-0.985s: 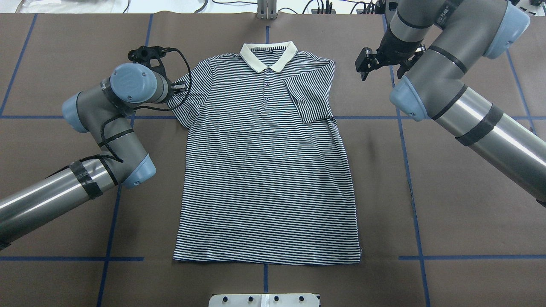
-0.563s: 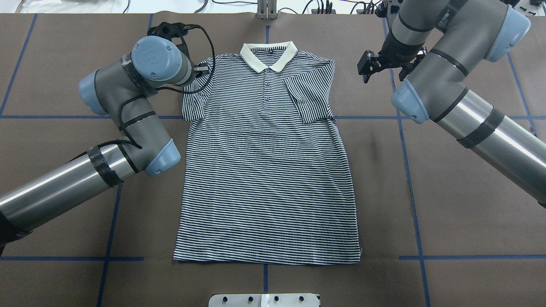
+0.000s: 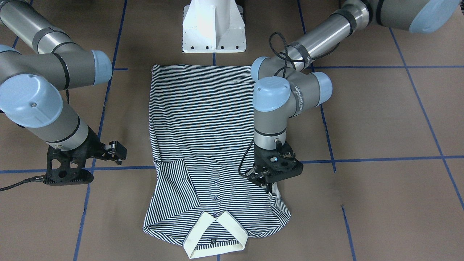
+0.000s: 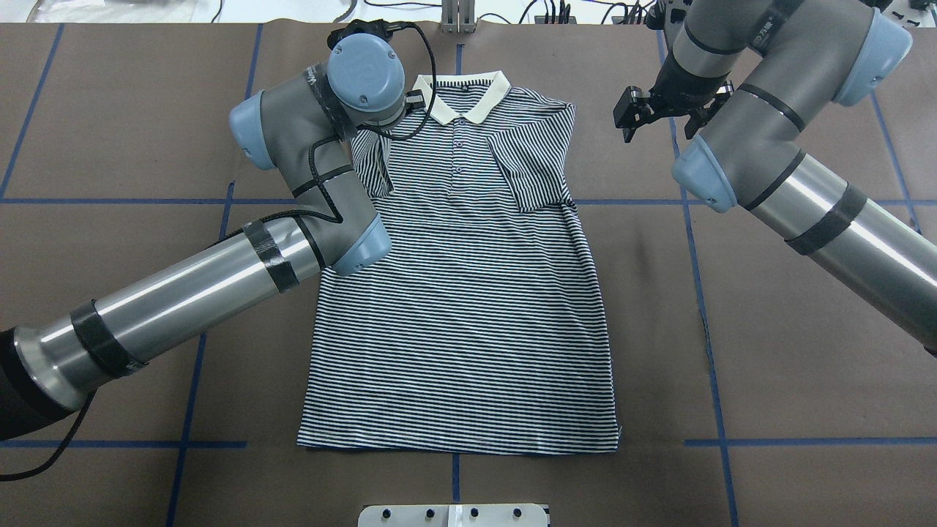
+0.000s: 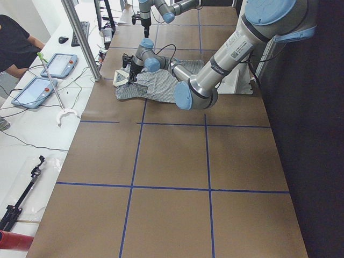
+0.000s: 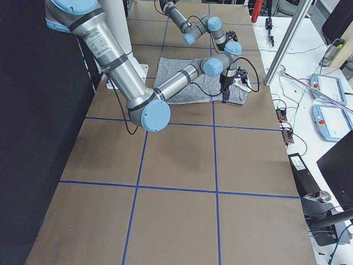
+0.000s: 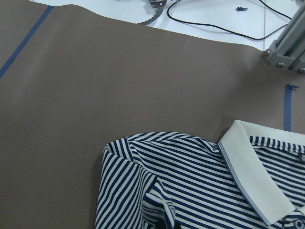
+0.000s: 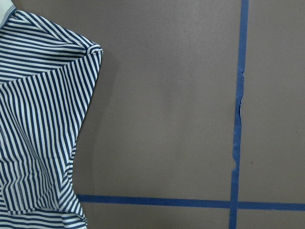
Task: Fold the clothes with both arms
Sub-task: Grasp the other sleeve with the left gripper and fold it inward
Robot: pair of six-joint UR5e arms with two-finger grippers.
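The striped polo shirt [image 4: 461, 307] lies flat, front up, with its cream collar [image 4: 468, 99] at the far end. Its right sleeve [image 4: 531, 165] is folded in over the chest. My left gripper [image 3: 267, 185] hangs over the shirt's left shoulder, shut on the left sleeve [image 4: 370, 165], which is drawn in over the body. In the overhead view the left wrist hides that gripper. My right gripper [image 4: 628, 121] is open, with nothing in it, over bare table just right of the right shoulder. The left wrist view shows the bunched shoulder [image 7: 157, 200] and collar [image 7: 252, 171].
The brown table cover has blue tape lines [image 4: 703, 307]. The white pedestal base [image 3: 214, 25] stands at the hem end. An aluminium post [image 4: 457, 18] and cables lie beyond the collar. Tablets lie on a side bench.
My left arm has swung to the right towards the collar, dragging the left sleeve in over the shirt. The right gripper has barely moved.
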